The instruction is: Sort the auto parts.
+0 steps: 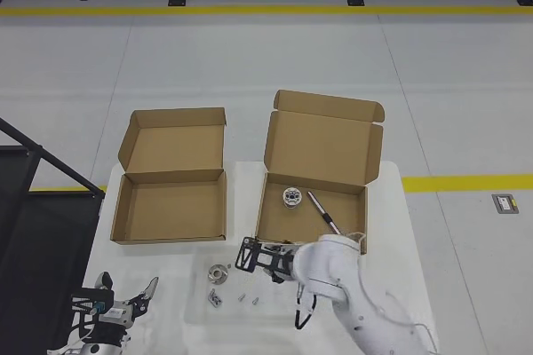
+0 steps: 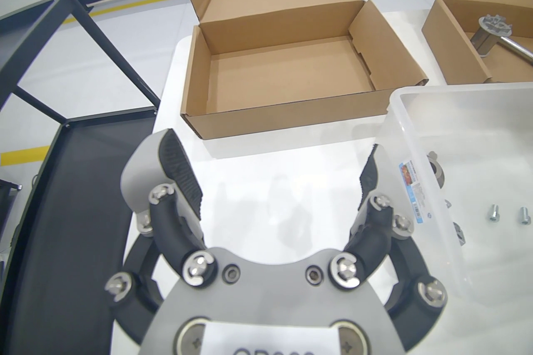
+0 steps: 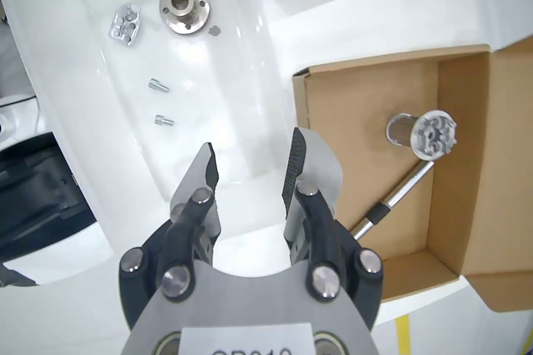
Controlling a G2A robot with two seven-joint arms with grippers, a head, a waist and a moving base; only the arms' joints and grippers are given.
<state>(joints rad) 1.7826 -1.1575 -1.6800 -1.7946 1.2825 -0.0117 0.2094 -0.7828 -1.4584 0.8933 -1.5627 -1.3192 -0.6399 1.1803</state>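
Observation:
A clear plastic bin near the table's front holds a round metal flange, a small drilled plate and two bolts. My right gripper hangs open and empty above the bin's end beside the right cardboard box; in the top view it is the right gripper. That box holds a round toothed part and a metal rod. My left gripper stands open and empty at the table's front left, next to the bin.
The left cardboard box stands open with nothing in it, lid flap up at the back. A black metal frame and tray border the table's left side. Bare white tabletop lies between the left box and the left gripper.

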